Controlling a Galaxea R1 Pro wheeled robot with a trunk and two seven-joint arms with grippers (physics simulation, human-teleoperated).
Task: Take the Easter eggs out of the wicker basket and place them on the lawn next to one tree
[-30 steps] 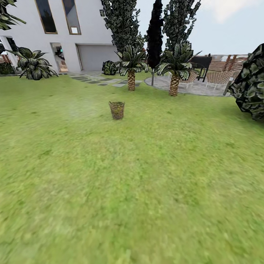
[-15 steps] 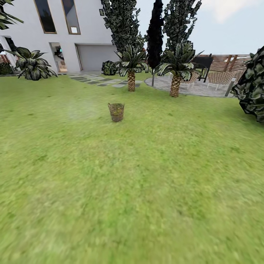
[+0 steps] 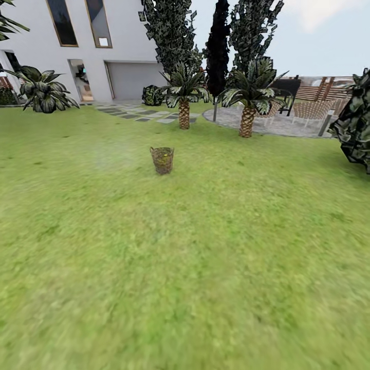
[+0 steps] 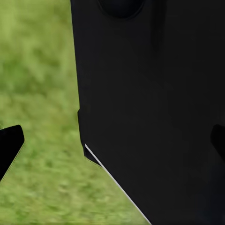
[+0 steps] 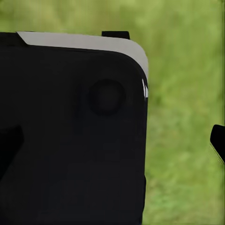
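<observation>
The wicker basket (image 3: 162, 160) stands upright on the lawn (image 3: 185, 267), some way ahead in the head view, slightly left of centre. A yellowish tint shows through its open weave, but the Easter eggs are too small to make out. The thick pale-trunked tree is out of view. In the left wrist view my left gripper (image 4: 112, 143) is open, its dark fingertips (image 4: 10, 143) wide apart, with the robot's black body and grass behind. My right gripper (image 5: 112, 140) is open too, one of its fingertips (image 5: 217, 139) over grass. Both hold nothing.
Two scaly-trunked palms (image 3: 184, 113) (image 3: 246, 121) stand behind the basket, with tall dark thin trees (image 3: 218, 46) further back. A white house (image 3: 77, 46) is at the back left, a paved patio (image 3: 288, 123) at the back right, and a dark bush (image 3: 357, 123) at the right edge.
The whole picture has shifted as the camera rolled forward. The basket now sits a little lower and nearer in the view. Nothing on the lawn has moved.
</observation>
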